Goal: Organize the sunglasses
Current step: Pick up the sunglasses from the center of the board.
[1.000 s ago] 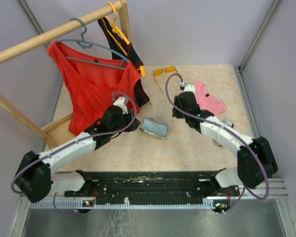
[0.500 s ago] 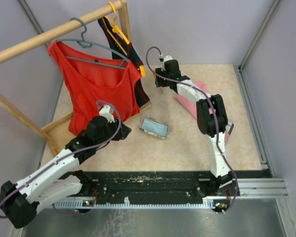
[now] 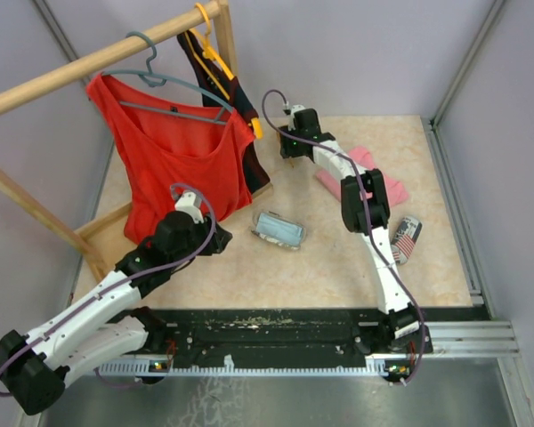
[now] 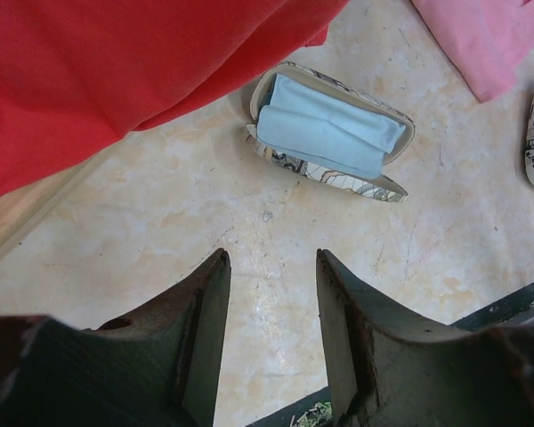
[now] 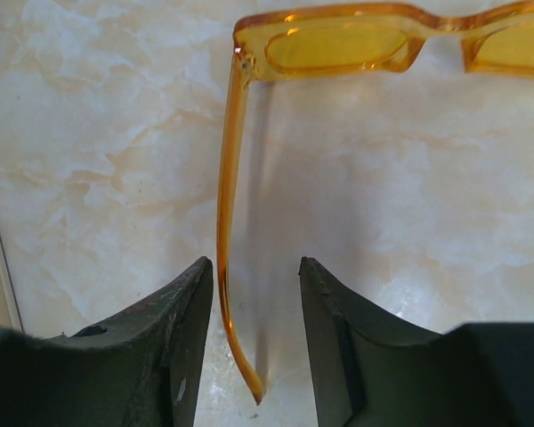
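A: Entry one, the sunglasses [image 5: 338, 44]?
B: Orange-yellow pair, lying on the table [image 5: 89, 133] at its far side. The frame front is running along the top edge of the right wrist view. One thin arm is reaching down between the fingers of the right gripper [image 5: 254, 294].
A: Condition of that gripper?
B: Jaws standing apart, one on each side of the arm. Whether either is touching it, I cannot tell. Nothing is being clamped.
A: Entry two, the left gripper [image 4: 271, 276]?
B: Jaws also standing apart, hovering over bare table and holding nothing.
A: Items near it?
B: One patterned case [image 4: 338, 178], lying open just beyond the fingers, with a light-blue cloth [image 4: 329, 124] sitting inside. A red top [image 4: 116, 62] is hanging over its left end.
A: Other stock?
B: A flag-patterned case [image 3: 406, 238], lying closed toward the right. A pink cloth [image 3: 374, 173] is lying between it and the right gripper. A wooden rack [image 3: 98, 58] is carrying the red top.
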You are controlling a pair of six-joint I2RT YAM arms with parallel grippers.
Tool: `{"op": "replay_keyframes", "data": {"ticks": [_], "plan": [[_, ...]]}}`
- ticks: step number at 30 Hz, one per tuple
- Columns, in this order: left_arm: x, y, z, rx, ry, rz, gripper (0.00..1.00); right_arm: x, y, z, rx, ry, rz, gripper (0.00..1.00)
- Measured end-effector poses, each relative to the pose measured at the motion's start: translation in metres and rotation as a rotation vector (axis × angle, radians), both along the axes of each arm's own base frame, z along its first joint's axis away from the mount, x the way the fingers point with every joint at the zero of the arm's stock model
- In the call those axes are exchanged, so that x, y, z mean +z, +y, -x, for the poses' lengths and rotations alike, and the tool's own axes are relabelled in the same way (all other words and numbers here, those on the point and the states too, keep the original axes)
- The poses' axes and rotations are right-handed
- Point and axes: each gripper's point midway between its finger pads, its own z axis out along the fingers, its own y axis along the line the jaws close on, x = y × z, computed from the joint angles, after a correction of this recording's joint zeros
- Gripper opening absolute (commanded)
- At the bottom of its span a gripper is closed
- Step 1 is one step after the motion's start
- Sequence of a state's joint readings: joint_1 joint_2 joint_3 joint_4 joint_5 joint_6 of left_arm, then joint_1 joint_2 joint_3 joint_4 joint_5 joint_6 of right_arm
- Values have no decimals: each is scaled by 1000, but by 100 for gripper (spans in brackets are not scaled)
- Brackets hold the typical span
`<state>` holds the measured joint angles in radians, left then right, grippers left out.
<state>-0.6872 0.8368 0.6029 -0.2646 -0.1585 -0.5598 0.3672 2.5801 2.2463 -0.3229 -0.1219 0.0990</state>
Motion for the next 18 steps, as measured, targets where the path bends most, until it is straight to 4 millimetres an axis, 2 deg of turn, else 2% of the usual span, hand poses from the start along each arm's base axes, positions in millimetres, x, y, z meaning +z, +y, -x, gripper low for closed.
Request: {"op": "replay_keyframes", "data": {"ticks": [7, 13, 18], "plan": [[0, 0, 0, 2, 0, -2, 50, -4, -1, 4, 11, 17, 14, 17], [0, 0, 0, 2, 0, -3, 50, -7, -1, 1, 21, -10, 19, 2], [-1, 1, 0, 0, 3, -6, 50, -1, -2, 0, 52, -68, 45, 0]]}}
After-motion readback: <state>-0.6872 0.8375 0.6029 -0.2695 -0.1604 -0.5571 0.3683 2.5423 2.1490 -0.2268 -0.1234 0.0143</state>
